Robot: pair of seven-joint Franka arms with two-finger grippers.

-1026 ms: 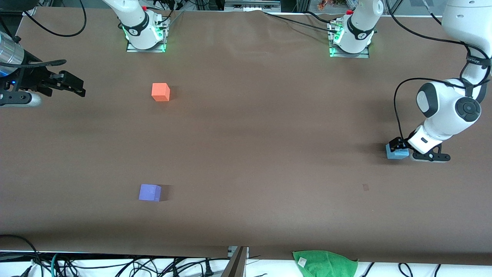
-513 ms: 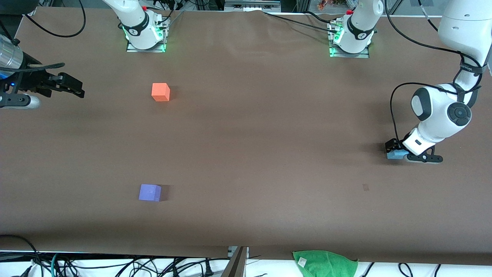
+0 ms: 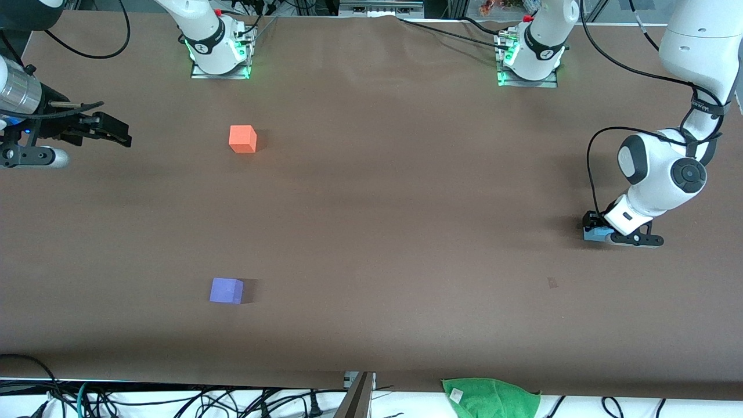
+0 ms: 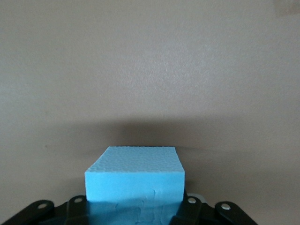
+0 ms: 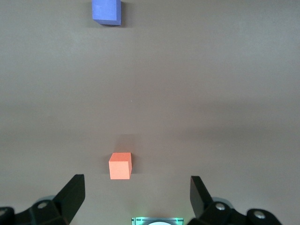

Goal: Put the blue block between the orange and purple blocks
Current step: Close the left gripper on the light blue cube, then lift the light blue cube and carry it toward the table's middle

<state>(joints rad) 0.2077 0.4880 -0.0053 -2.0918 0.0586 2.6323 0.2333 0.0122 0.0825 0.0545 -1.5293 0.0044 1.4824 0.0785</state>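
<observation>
The blue block [image 3: 592, 235] lies on the brown table near the left arm's end. My left gripper [image 3: 599, 231] is down over it, with a finger pressed on each side; in the left wrist view the blue block [image 4: 135, 173] fills the gap between the jaws [image 4: 135, 208]. The orange block [image 3: 242, 139] sits toward the right arm's end, and the purple block [image 3: 226, 290] lies nearer the front camera than it. My right gripper [image 3: 119, 134] hovers open and empty at the right arm's end. Its wrist view shows its fingers [image 5: 136, 192], the orange block [image 5: 120, 165] and the purple block [image 5: 107, 11].
A green cloth [image 3: 490, 397] lies off the table's front edge. A small dark mark [image 3: 552, 283] is on the table, nearer the front camera than the blue block. Wide bare table separates the blue block from the other two.
My left gripper has come down over the blue block, hiding most of it in the front view. My right gripper has shifted slightly. The blocks have not moved.
</observation>
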